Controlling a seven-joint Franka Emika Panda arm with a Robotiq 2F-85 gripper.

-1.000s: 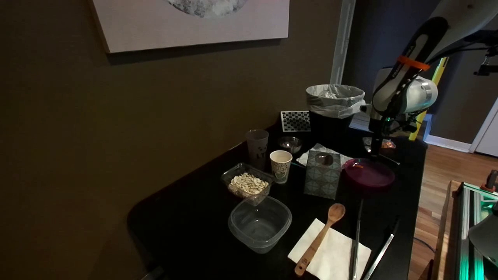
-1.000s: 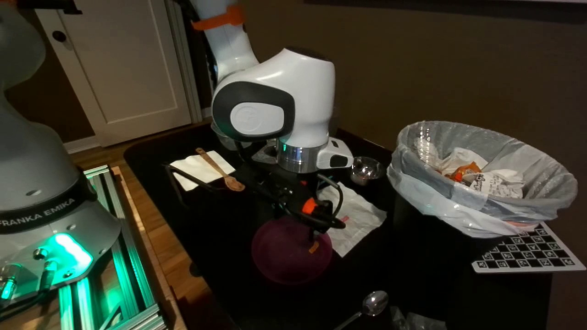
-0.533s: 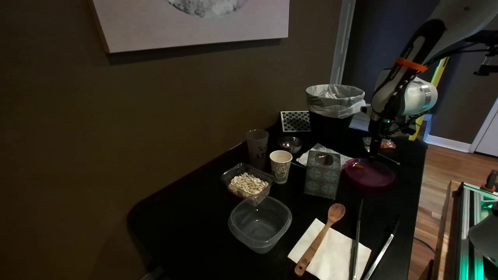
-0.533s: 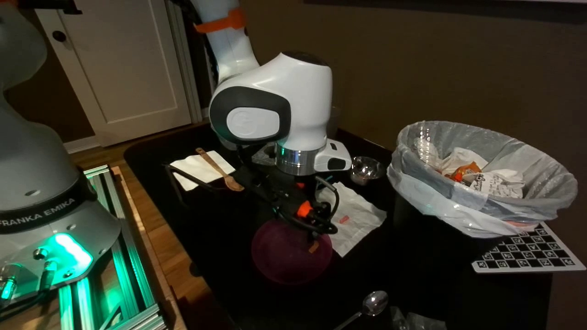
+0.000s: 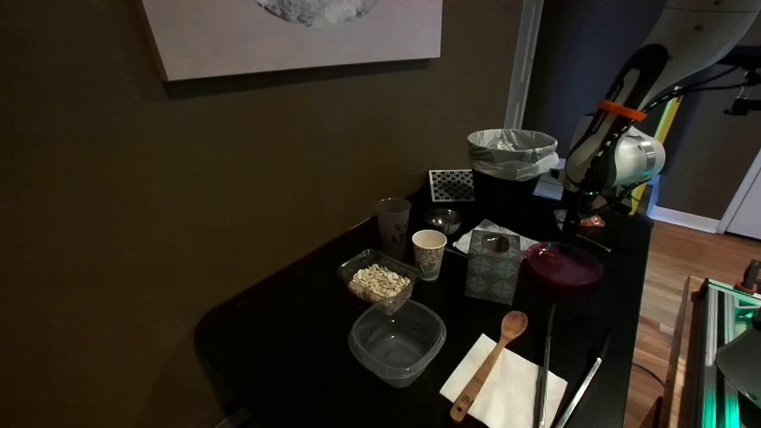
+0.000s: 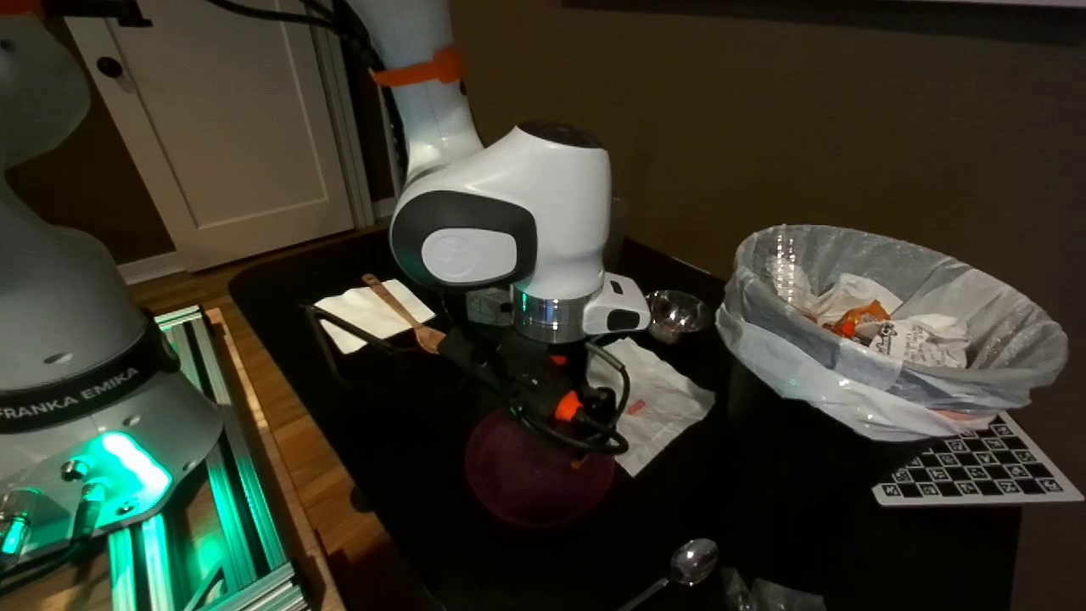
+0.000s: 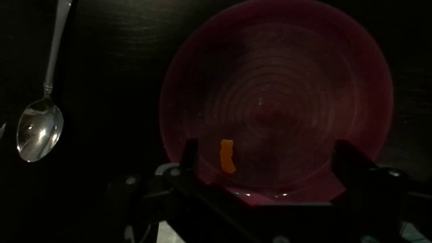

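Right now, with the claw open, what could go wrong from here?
1. In the wrist view, the orange piece lies off-centre to the open claw, so closing may shove it along the plate first.
2. There the claw also overlaps the plate's edge; lowering could press the rim and tip it.
3. That view is dark, so height may be misjudged.

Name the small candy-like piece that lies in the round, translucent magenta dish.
The elongated orange piece; the reddish piece lies outside the dish, on wrinkled white paper.
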